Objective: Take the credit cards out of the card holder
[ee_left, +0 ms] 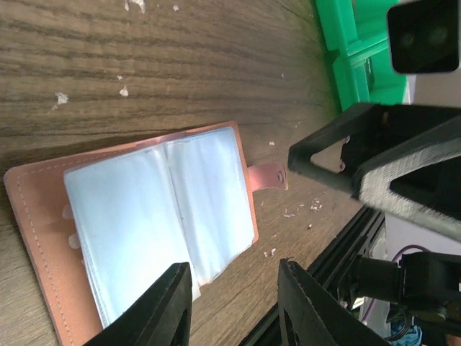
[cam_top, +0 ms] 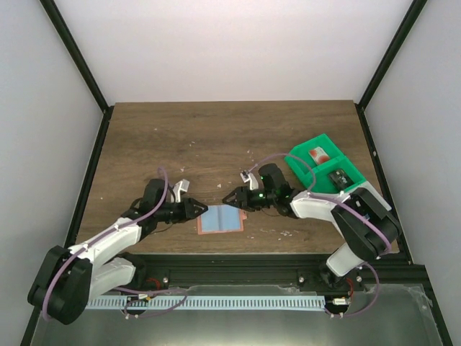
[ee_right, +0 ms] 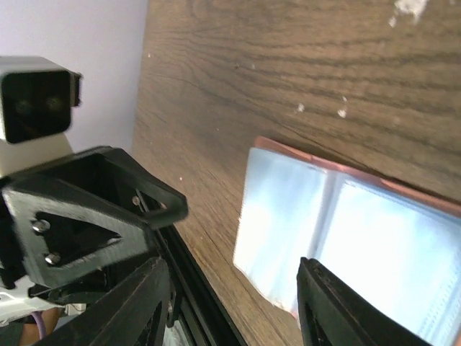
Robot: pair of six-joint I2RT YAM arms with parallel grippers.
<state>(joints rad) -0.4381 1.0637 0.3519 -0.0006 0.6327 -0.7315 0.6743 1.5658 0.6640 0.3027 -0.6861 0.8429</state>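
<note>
The card holder [cam_top: 220, 220] lies open and flat on the wood table, tan-pink outside with light blue sleeves [ee_left: 158, 209] showing; no card is visible in them. My left gripper [cam_top: 202, 207] is open just left of it, with bare table between its fingertips [ee_left: 234, 288]. From the right, my right gripper [cam_top: 230, 198] stands open at the holder's upper right corner, holding nothing [ee_right: 230, 288]. A red and white credit card [cam_top: 317, 155] and a dark one [cam_top: 338, 175] lie in the green tray.
The green compartment tray [cam_top: 302, 162] stands at the right, behind the right arm. A black rail [cam_top: 274, 263] runs along the table's near edge, close to the holder. Small pale specks [ee_left: 299, 209] dot the wood.
</note>
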